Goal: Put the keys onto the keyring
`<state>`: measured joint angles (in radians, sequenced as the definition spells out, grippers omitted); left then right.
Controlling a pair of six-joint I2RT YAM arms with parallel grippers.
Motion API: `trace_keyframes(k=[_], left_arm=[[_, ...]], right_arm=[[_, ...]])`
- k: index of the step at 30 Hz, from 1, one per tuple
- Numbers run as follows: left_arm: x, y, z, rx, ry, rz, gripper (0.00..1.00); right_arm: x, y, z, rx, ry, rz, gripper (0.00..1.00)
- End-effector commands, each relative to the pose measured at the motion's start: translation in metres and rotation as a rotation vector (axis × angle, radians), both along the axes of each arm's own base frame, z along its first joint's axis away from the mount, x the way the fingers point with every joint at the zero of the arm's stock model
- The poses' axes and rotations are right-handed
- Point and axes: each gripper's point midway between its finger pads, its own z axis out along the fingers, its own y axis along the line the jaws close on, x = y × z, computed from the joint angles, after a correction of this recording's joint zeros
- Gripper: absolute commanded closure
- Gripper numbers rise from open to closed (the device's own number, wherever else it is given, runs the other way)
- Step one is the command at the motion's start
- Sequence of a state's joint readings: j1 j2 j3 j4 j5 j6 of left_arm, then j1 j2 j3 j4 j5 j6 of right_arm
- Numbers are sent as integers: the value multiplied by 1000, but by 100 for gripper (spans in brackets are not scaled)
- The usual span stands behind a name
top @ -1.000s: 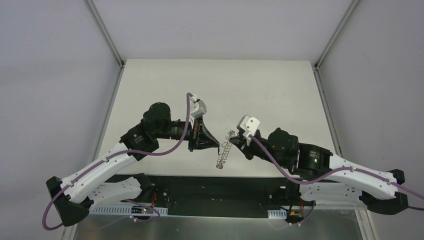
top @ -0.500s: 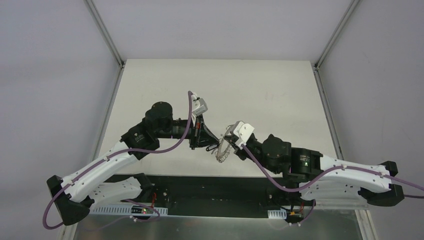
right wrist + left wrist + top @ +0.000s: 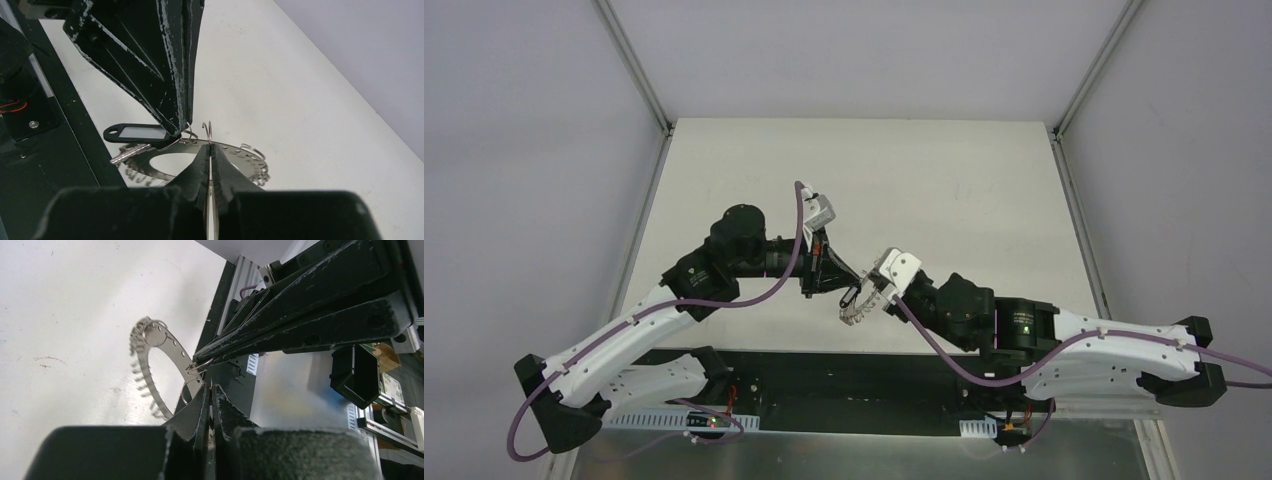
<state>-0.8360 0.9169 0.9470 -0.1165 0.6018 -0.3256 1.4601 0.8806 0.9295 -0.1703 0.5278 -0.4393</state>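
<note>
The keyring (image 3: 854, 304) is a flat silvery ring with a wide hole and thin wire loops along its rim. My right gripper (image 3: 871, 294) is shut on one wire loop of it, as the right wrist view (image 3: 210, 146) shows, with the ring (image 3: 235, 148) lying beyond the fingertips. My left gripper (image 3: 857, 283) is shut on the key (image 3: 135, 133), a black tag with a pale window and a small silver blade. The left tip (image 3: 180, 131) touches the ring's rim beside my right fingertips. In the left wrist view the ring (image 3: 162, 340) hangs from the right gripper (image 3: 197, 360), just above my shut left gripper (image 3: 211, 390).
The white table (image 3: 944, 190) stretches behind both grippers. A black strip and metal rail (image 3: 854, 375) run along the near edge, right below the ring. Metal frame posts (image 3: 634, 70) stand at the back corners.
My right arm has shifted slightly left, with the keyring still close to the left gripper's tip. The ring has turned from hanging edge-on to lying flatter. The left gripper has barely moved.
</note>
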Motion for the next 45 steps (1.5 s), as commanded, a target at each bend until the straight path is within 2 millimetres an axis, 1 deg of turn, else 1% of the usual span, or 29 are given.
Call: trace_keyframes(k=[1,4,14,21,37,45], left_arm=[[1,5,25,-53,-76,17,100],[-2,7,26,-58,-80,8,100],[0,9,28,-62,-87,23,100],[-1,7,26,-57,-79,14,100],[-5,6,24,-54,-70,-12,100],[-6,4,23,-53,-64,-24,100]], right_arm=[[3,2,22,62,-26,-26,100],[3,1,23,61,-27,-28,100],[-1,6,22,44,-29,-13,100],[-5,10,26,50,-36,4,100],[-11,9,41,89,-67,-2,100],[-14,10,43,102,-70,8,100]])
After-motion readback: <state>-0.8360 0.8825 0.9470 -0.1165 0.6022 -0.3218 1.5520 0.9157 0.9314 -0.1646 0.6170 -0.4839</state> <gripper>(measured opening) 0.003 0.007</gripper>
